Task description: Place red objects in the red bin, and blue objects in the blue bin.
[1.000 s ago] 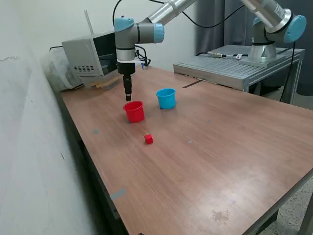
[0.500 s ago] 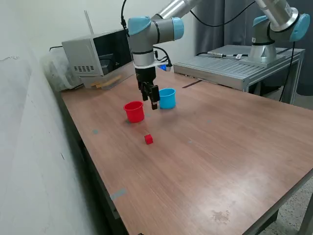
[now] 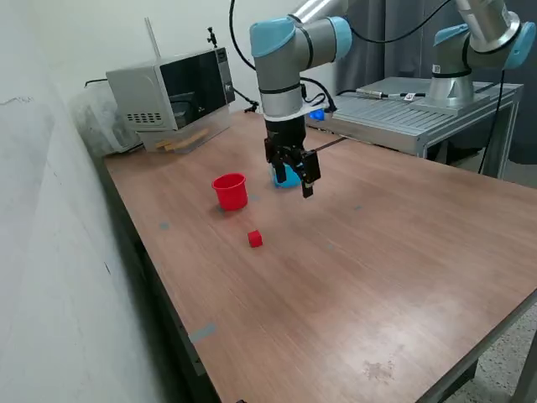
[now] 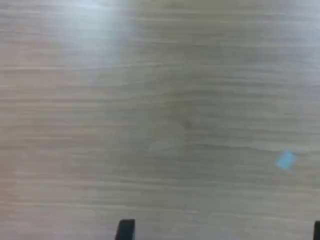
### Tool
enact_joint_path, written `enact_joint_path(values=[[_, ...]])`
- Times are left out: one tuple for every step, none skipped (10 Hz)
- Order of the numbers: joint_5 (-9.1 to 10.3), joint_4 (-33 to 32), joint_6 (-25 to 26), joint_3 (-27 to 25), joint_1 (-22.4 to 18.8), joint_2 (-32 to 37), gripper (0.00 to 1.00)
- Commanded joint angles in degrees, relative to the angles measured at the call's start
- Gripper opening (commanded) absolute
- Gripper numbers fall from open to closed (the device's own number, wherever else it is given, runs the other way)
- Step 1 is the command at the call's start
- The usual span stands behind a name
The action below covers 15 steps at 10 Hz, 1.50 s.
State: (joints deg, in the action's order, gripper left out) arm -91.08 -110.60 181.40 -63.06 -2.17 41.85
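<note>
You have one red cube (image 3: 255, 239) lying on the wooden table (image 3: 377, 277), apart from everything else. Take the red cup (image 3: 231, 191) as your landmark: the cube sits nearer the camera than the cup and slightly toward the exterior view's right, close by but not touching it. The cup stands upright; what it contains cannot be made out from this angle.

The blue cup (image 3: 285, 175) stands beyond the red cup toward the exterior view's right, and much of it is hidden behind the gripper (image 3: 300, 174). The gripper hangs above the table in front of that blue cup, so it is well clear of the cube, which lies toward the exterior view's left and nearer the camera.

The gripper's fingers (image 3: 307, 182) point downward and are spread wide: in the wrist view the two dark tips (image 4: 125, 229) stand far apart at the picture's edge, with only bare wood grain and a small blue speck (image 4: 285, 160) between and beyond them. It holds nothing.

Behind the red cup, a microwave (image 3: 168, 88) sits at the table's far corner.
</note>
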Motion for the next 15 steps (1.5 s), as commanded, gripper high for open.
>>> enact_joint_path(values=[[3.90,-0.3,4.1,2.7,-1.0,-1.2,1.00],[3.81,-1.7,4.2,4.0,-0.8,-2.3,1.00],[3.81,-1.8,4.2,6.1,-0.7,-4.0,1.00],[3.72,-1.8,4.2,7.2,-0.6,-5.5,1.00],[3.46,-2.0,4.2,8.4,-0.3,-6.7,1.00],[3.46,-2.1,4.2,10.6,-0.1,-8.3,1.00],[3.46,-2.1,4.2,12.6,0.3,-9.8,1.00],[3.19,-2.3,4.2,13.8,1.1,-11.8,1.00],[3.19,-3.1,4.2,14.6,2.0,-12.9,1.00],[3.10,-3.4,4.1,15.2,2.6,-13.4,1.00],[3.10,-3.9,4.0,15.9,3.0,-13.8,1.00],[3.10,-4.3,3.8,15.9,3.4,-13.9,1.00],[2.41,-4.5,3.8,15.8,3.5,-13.9,1.00],[2.23,-5.6,3.9,15.6,3.5,-13.9,1.00],[2.14,-6.0,4.5,15.2,3.5,-13.9,1.00]])
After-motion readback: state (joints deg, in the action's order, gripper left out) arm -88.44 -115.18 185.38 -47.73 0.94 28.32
